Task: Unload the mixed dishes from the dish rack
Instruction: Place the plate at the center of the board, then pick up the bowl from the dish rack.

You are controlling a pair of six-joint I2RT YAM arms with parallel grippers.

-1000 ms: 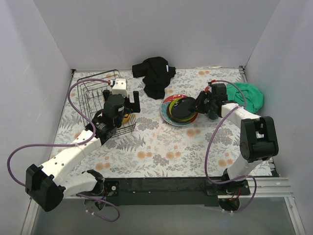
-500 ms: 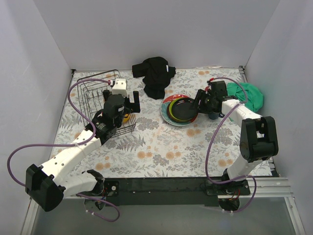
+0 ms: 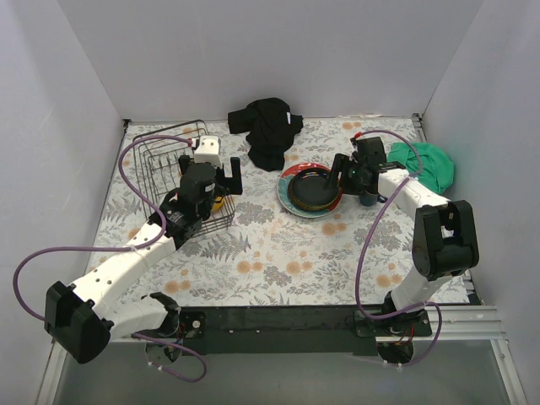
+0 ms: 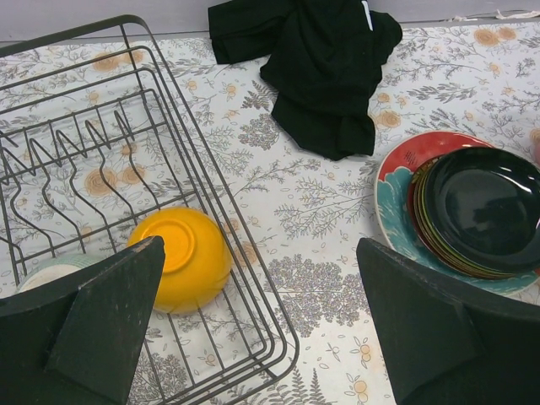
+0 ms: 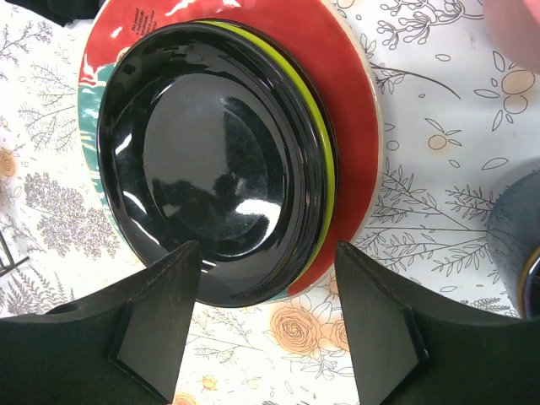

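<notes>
Table has a floral leaf-and-flower print, white walls on 3 sides. Directly on it, afaict:

- dish rack, black wire, back-left corner area
- black cloth, crumpled, back middle, w/ a bit of white showing on it
- green cloth, bunched up by the right wall
- red-rimmed plate, right of center, w/ other plates stacked on it, so only that one touches the table
- dark blue mug, just right of the plates but not touching, btw them and the green cloth
</notes>
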